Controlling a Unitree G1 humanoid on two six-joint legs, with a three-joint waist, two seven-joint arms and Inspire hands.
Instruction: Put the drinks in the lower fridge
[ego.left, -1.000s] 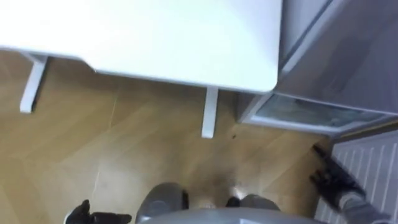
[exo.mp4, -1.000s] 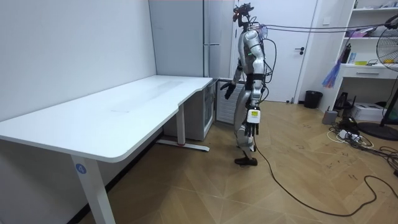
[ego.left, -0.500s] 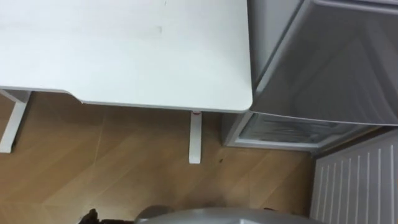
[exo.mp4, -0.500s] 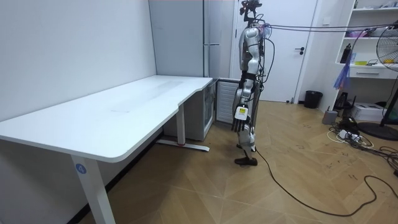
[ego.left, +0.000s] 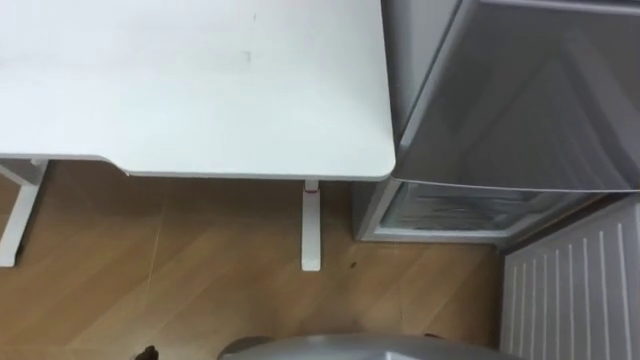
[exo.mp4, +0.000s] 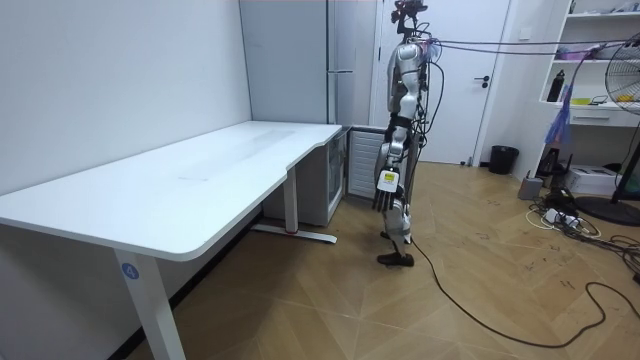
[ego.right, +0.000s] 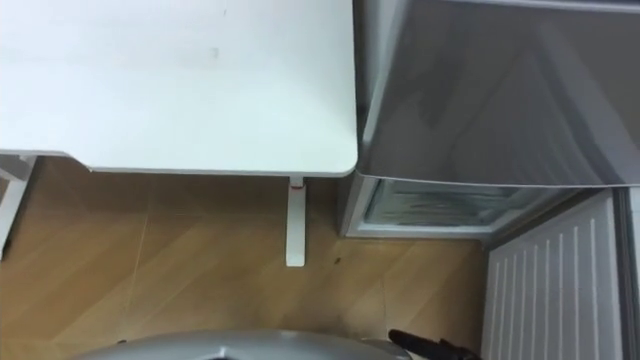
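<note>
**At the desk's end, facing the open lower fridge**

At the lower left of my left eye view a dark tip of my left hand (ego.left: 148, 352) pokes in above the floor (ego.left: 200, 280); the room view shows that hand hanging at my side, nearest the camera, fingers pointing down and loose, with nothing in them. The white desk (ego.left: 200, 90) fills the upper left of my eye views, its rounded corner just beside the fridge; one white leg (ego.left: 311, 225) comes down from under that corner to the wood floor. Right of the leg is the lower fridge (ego.left: 450, 212), low against the floor, its front open so that I look onto pale shelves inside; what lies on them I cannot tell, and where the drinks are I cannot tell either. Above it rises the tall grey fridge (ego.left: 520, 100), shut. Further right the ribbed white door (ego.left: 575, 295) of the lower fridge stands swung out towards me. At the bottom right of my right eye view my right hand (ego.right: 430, 348) shows as a dark shape low over the floor, near the door's foot; how its fingers are set I cannot tell. In the room view I stand upright on the wood floor at the desk's far end, beside the open door.
</note>
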